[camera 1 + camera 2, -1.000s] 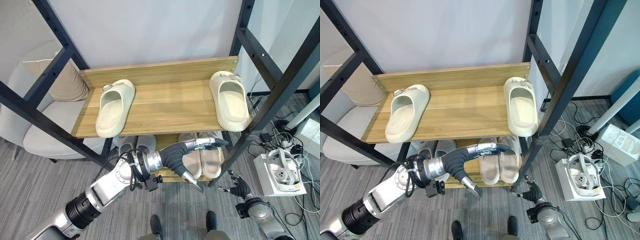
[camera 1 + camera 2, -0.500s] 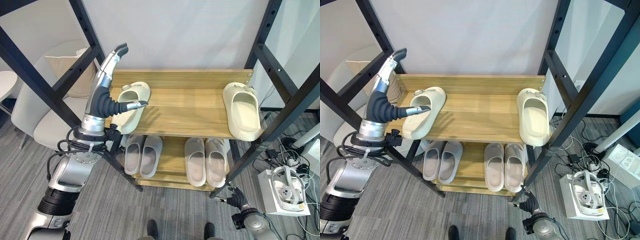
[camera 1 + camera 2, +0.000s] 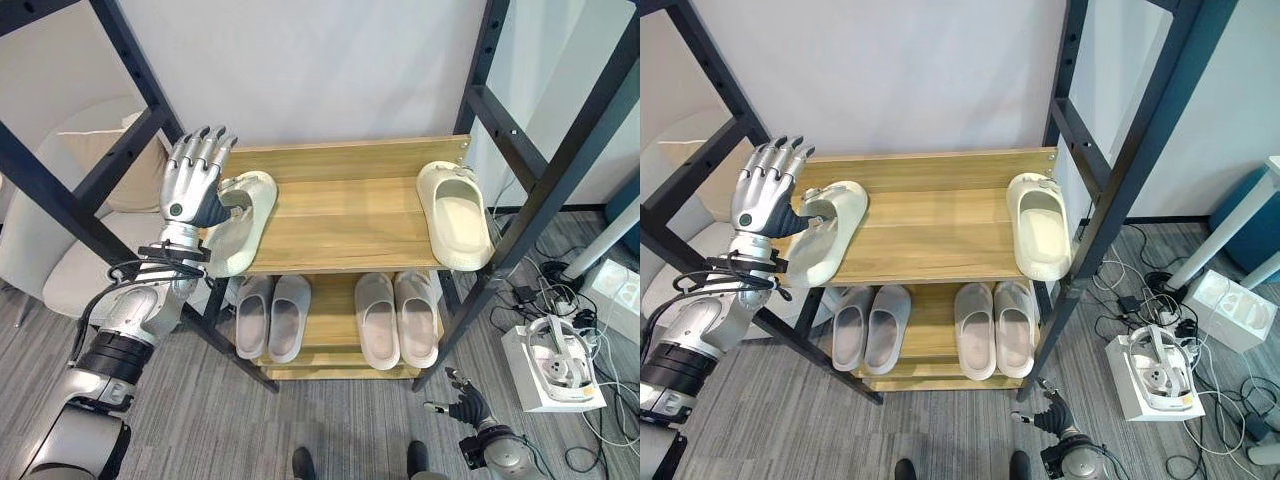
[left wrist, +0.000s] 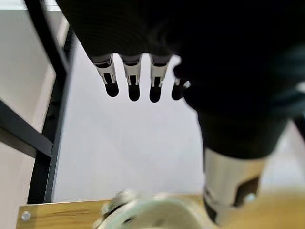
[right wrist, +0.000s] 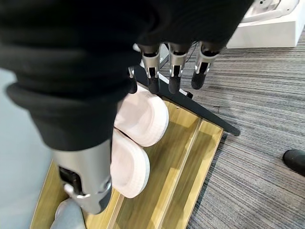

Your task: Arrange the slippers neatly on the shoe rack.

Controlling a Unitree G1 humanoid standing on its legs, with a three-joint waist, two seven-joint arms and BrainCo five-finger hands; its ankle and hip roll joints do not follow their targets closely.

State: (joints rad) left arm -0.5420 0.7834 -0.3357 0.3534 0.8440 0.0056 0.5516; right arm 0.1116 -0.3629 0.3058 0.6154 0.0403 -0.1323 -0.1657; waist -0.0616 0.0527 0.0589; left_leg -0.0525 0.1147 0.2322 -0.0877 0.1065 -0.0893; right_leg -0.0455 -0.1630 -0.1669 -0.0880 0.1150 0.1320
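Observation:
Two cream slippers lie far apart on the wooden top shelf (image 3: 340,215): one at the left end (image 3: 243,222), one at the right end (image 3: 455,215). My left hand (image 3: 192,182) stands upright against the left slipper's outer side, fingers straight and open, thumb at the slipper's opening. The left wrist view shows its fingers (image 4: 133,83) above that slipper (image 4: 152,212). On the lower shelf sit a grey pair (image 3: 270,315) and a beige pair (image 3: 397,318). My right hand (image 3: 465,408) hangs open near the floor, by the beige pair's heels (image 5: 143,119).
Black frame posts (image 3: 500,150) cross in front of the rack on both sides. A pale armchair with a cushion (image 3: 60,250) stands at the left. A white box with a headset (image 3: 555,365) and cables lie on the carpet at the right.
My left hand rose from the lower shelf's front to the top shelf and now stands lower beside the left slipper. The camera has shifted. The right hand stayed low.

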